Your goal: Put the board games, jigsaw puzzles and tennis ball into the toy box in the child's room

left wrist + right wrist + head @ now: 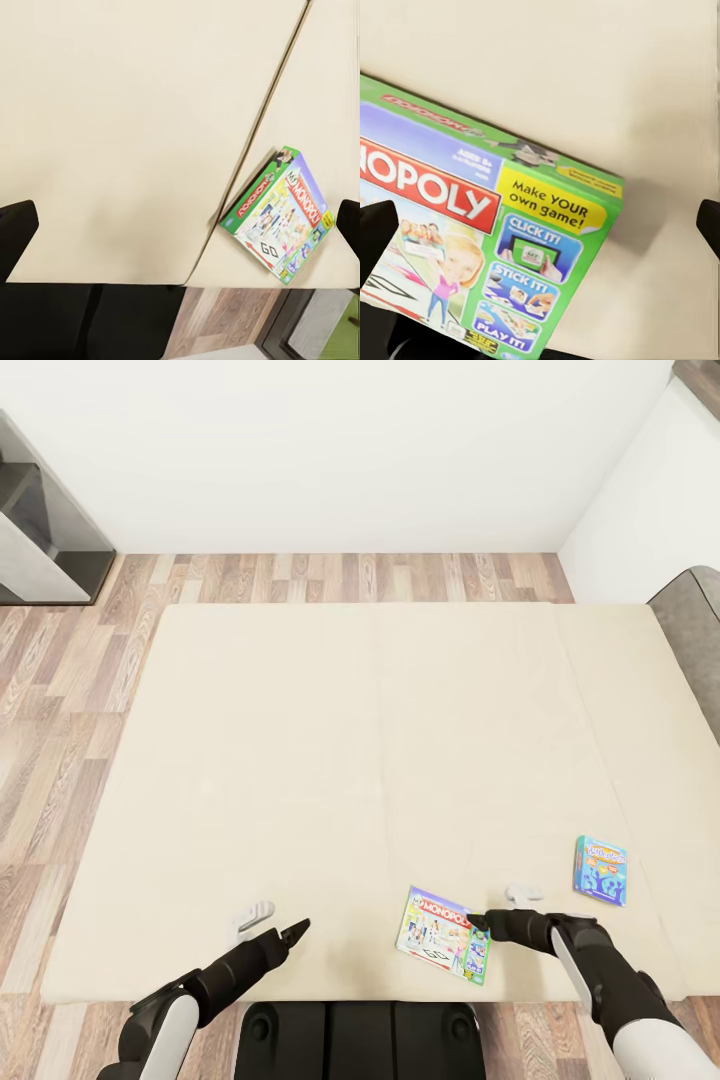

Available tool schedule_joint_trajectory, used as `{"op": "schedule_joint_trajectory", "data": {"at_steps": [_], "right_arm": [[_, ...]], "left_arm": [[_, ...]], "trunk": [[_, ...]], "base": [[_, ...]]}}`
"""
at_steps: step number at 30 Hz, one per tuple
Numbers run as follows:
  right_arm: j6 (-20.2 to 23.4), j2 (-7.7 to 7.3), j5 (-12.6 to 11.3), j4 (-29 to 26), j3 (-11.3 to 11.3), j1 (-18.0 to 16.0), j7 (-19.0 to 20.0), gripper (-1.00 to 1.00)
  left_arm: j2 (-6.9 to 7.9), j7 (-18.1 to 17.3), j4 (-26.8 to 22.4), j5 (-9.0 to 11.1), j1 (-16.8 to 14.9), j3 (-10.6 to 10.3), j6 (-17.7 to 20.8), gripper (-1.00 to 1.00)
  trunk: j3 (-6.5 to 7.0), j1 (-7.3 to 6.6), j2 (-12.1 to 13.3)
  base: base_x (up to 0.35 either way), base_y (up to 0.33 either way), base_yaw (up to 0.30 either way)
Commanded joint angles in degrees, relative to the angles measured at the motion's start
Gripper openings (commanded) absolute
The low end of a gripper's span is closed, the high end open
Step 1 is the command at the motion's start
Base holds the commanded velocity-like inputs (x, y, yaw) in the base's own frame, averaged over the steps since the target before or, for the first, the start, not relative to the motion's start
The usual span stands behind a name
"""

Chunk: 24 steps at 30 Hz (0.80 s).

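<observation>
Two board games lie on the bed's beige mattress (330, 760) near its front edge. One is the white-and-green MONOPOLY box (443, 948), the other a smaller blue box (600, 870) further right. My right gripper (500, 908) hovers open at the MONOPOLY box's right end. In the right wrist view the box (495, 225) lies below the spread fingers (375, 229) of that gripper (540, 225). My left gripper (275, 925) is open over bare mattress to the box's left, and its wrist view shows the box (279, 217) off to one side. The toy box, jigsaw puzzles and tennis ball are out of view.
A grey headboard (695, 630) borders the bed on the right. Wood floor (60, 690) runs along the left and far sides. A dark grey and white piece of furniture (45, 530) stands at the far left by the white wall. My base (360, 1040) touches the bed's front edge.
</observation>
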Motion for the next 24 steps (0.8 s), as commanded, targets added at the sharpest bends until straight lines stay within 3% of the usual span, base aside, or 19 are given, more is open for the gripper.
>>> {"op": "schedule_joint_trajectory", "data": {"at_steps": [1,24], "right_arm": [[0.29,0.02,0.05,0.62,-0.17,-0.34,0.02,1.0],[-0.3,0.23,0.22,4.26,-0.1,-2.0,-1.0,1.0]], "left_arm": [[-0.03,-0.48,-0.14,0.11,-0.02,0.08,0.33,1.0],[-0.03,-4.01,-0.99,0.07,0.55,0.06,0.33,1.0]], "trunk": [[-0.06,0.03,-0.09],[-0.06,0.03,-0.09]], "base": [[0.0,0.0,0.0],[0.0,0.0,0.0]]}}
